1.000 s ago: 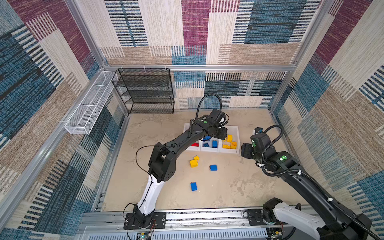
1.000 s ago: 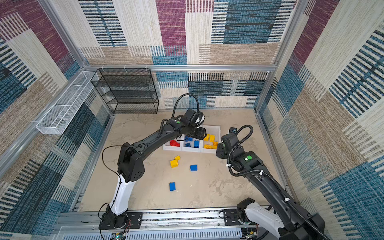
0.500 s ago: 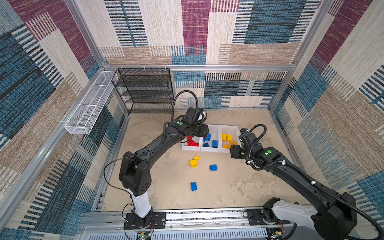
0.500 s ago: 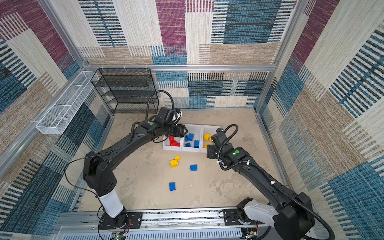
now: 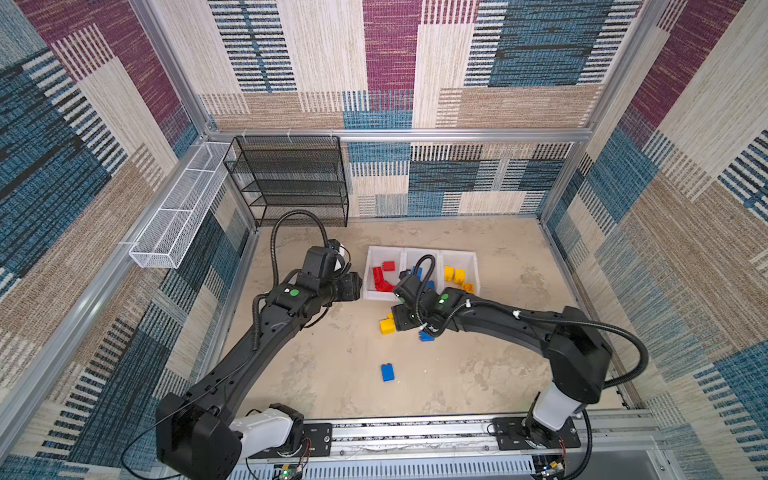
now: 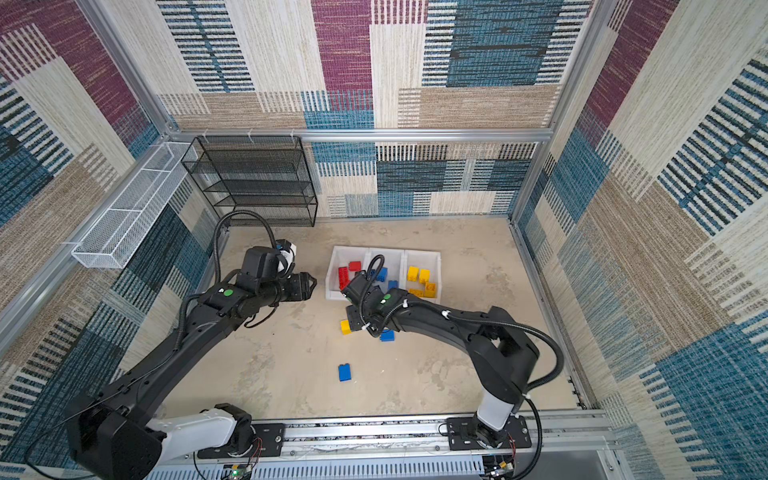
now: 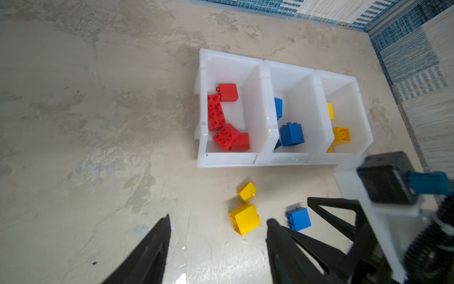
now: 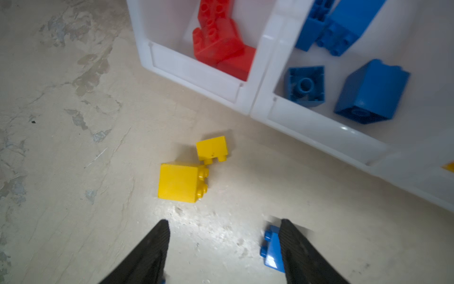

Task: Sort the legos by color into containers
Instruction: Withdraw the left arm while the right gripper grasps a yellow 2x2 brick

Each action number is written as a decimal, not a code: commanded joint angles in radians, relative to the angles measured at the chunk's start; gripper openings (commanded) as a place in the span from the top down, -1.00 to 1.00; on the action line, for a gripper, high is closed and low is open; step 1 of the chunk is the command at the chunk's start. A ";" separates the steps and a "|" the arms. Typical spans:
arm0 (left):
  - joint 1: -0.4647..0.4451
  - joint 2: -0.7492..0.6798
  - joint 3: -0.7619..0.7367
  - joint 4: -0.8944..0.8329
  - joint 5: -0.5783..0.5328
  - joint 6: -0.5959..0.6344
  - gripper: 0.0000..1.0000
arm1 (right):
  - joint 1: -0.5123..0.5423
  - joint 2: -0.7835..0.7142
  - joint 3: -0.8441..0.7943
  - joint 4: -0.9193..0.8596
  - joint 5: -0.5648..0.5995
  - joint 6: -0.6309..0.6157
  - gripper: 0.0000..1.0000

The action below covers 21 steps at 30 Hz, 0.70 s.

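Three white containers (image 5: 384, 254) stand in a row; the left one holds red legos (image 7: 217, 115), the middle one blue legos (image 8: 371, 93), the right one yellow legos (image 7: 341, 135). On the floor in front of them lie a large yellow lego (image 8: 179, 183), a small yellow lego (image 8: 212, 147) and a blue lego (image 8: 270, 248). Another blue lego (image 5: 387, 372) lies nearer the front. My right gripper (image 8: 224, 222) hangs open and empty over the floor, the blue lego just beside one fingertip. Left of the red container, my left gripper (image 7: 218, 221) is open and empty.
A black mesh shelf rack (image 5: 291, 183) stands at the back left, and a white wire basket (image 5: 178, 216) hangs on the left wall. The arms' mounting rail (image 5: 415, 432) runs along the front edge. Patterned walls close in the floor on three sides.
My left gripper swung from above the containers to the floor left of them, its jaws wider. My right gripper moved from beside the yellow container to above the loose yellow and blue legos.
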 commanded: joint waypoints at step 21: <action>0.010 -0.178 -0.208 -0.055 0.014 -0.098 -0.35 | 0.032 0.236 0.127 0.040 -0.033 0.021 -0.01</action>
